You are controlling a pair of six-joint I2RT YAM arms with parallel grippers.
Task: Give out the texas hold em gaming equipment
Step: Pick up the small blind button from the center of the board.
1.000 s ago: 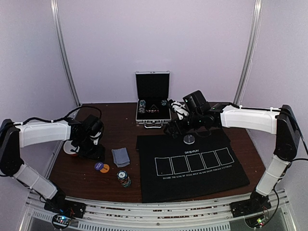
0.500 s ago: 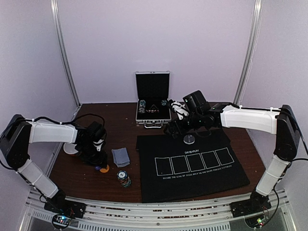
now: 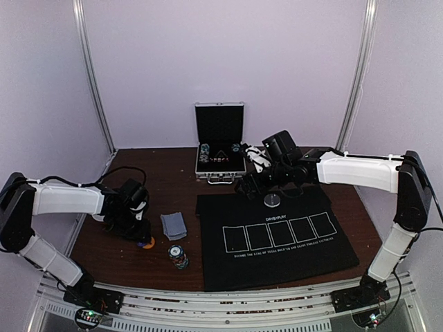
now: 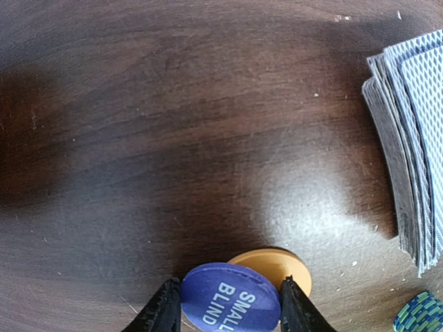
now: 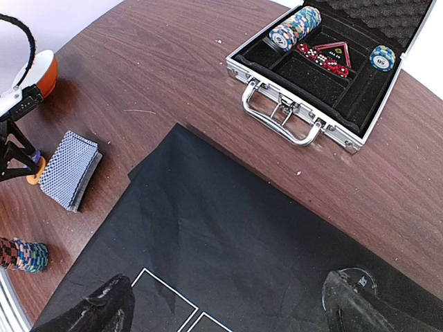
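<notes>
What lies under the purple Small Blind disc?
An orange disc, only its far edge showing past the purple disc, which sits between the fingers of the left gripper. Most of its face is covered.

Dark brown wood tabletop (image 4: 173, 104), grain visible, slightly glossy, with fine scratches and specks. Purple disc (image 4: 232, 304) and orange disc (image 4: 280, 264) of smooth plastic, rather matt. Paper cards (image 4: 408, 138) with printed lattice backs. Black cloth mat (image 5: 228, 228), matt, lightly creased. Far case (image 5: 311, 72) of shiny silver metal with a polished handle (image 5: 280, 114), black bumpy foam in the lid (image 5: 381, 14).
</notes>
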